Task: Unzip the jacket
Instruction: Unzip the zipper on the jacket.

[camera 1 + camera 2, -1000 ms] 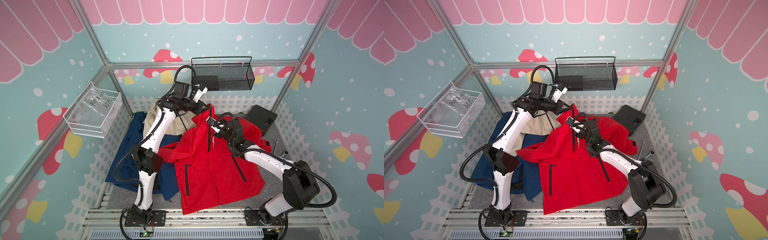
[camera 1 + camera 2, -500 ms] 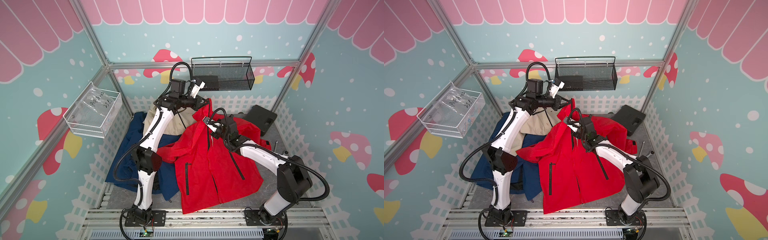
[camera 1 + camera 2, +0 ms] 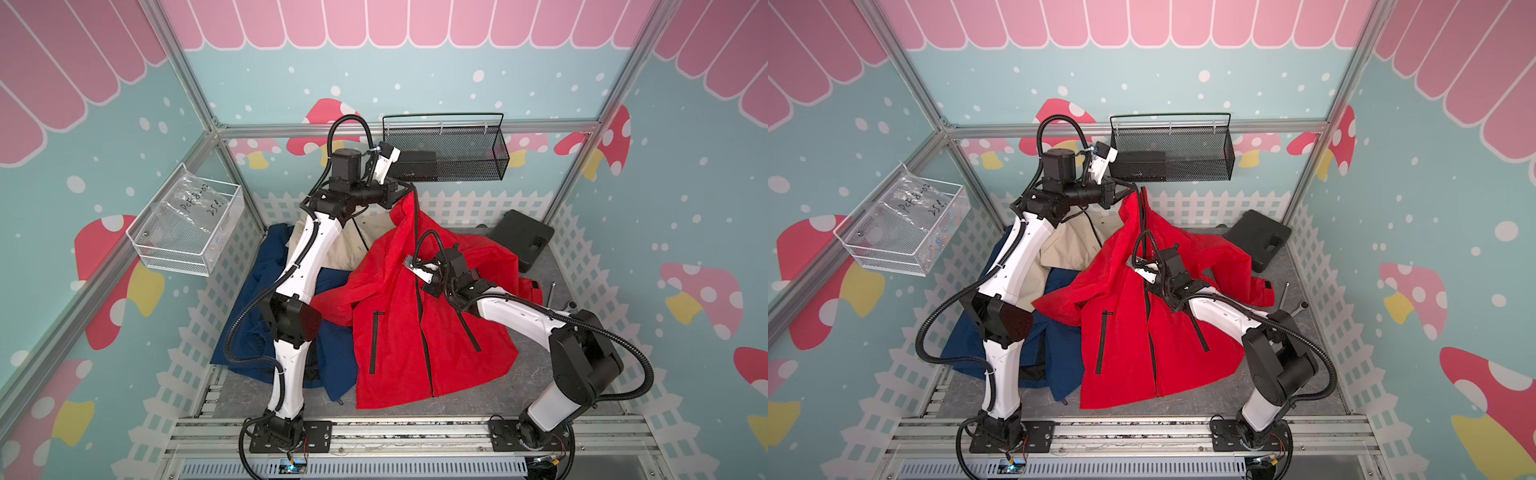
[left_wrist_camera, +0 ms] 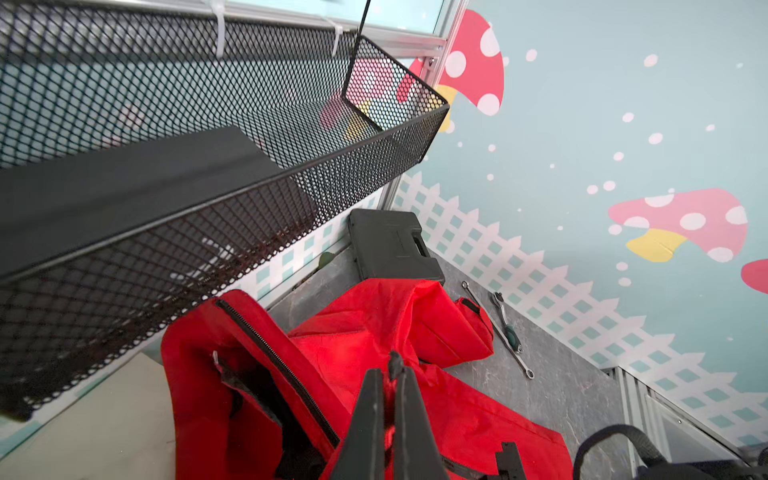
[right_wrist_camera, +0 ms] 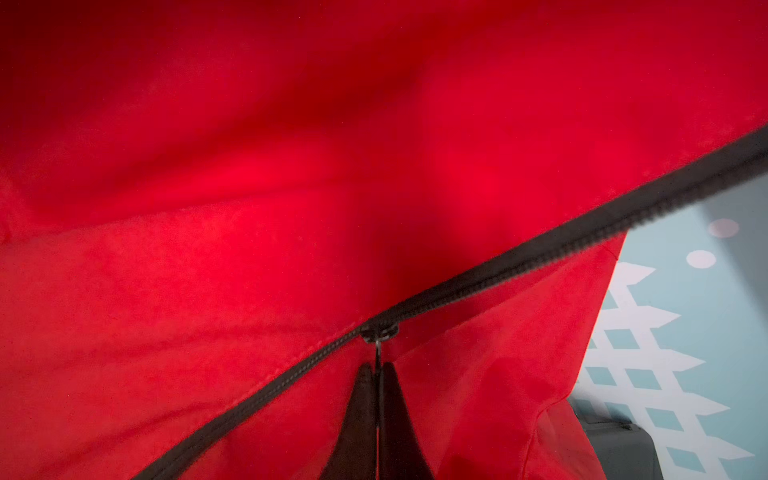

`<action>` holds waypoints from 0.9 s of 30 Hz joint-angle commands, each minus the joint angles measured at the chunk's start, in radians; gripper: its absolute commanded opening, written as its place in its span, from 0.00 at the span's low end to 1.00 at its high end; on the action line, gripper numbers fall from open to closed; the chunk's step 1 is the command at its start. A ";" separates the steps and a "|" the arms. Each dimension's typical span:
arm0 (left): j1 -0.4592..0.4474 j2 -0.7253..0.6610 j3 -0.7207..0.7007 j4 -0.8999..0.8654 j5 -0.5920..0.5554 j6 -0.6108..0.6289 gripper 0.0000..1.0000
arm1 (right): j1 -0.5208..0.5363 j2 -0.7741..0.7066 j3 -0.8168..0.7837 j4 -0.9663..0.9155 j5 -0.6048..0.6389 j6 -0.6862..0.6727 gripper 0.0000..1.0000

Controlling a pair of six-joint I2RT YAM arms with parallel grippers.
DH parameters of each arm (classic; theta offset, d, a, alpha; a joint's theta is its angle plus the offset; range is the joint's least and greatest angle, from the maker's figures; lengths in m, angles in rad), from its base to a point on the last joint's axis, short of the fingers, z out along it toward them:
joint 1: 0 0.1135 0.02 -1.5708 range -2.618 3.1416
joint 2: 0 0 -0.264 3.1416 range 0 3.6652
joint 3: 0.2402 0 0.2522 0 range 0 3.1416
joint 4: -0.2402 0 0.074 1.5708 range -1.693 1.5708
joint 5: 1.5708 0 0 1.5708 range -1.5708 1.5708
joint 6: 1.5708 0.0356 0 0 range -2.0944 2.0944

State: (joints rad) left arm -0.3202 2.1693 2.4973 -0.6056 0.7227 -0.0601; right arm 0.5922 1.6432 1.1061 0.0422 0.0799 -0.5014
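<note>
Left gripper (image 4: 390, 371) clamped tight on red jacket (image 3: 395, 324) collar, holding it up near the mesh basket (image 3: 457, 153). Right gripper (image 5: 377, 369) pinched closed on the zipper pull (image 5: 378, 351).

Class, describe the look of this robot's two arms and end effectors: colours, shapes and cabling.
Both arms, left arm and right arm, have white link shells, black joint housings and black corrugated cables looping alongside. Each stands on a black base plate. The left end effector and right end effector are slim, black and tapered.
</note>
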 commanded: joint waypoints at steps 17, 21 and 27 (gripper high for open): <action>0.063 0.042 0.044 0.262 -0.009 -0.113 0.00 | 0.036 -0.092 -0.116 -0.143 -0.005 0.032 0.00; 0.066 0.052 0.043 0.287 -0.009 -0.127 0.00 | 0.047 -0.109 -0.133 -0.168 -0.005 0.047 0.00; 0.076 0.068 0.041 0.349 0.008 -0.175 0.00 | 0.078 -0.146 -0.201 -0.201 0.010 0.103 0.00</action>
State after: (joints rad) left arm -0.2653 2.2333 2.5027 -0.4057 0.7315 -0.1886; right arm 0.6487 1.5234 0.9478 -0.0654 0.0978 -0.4358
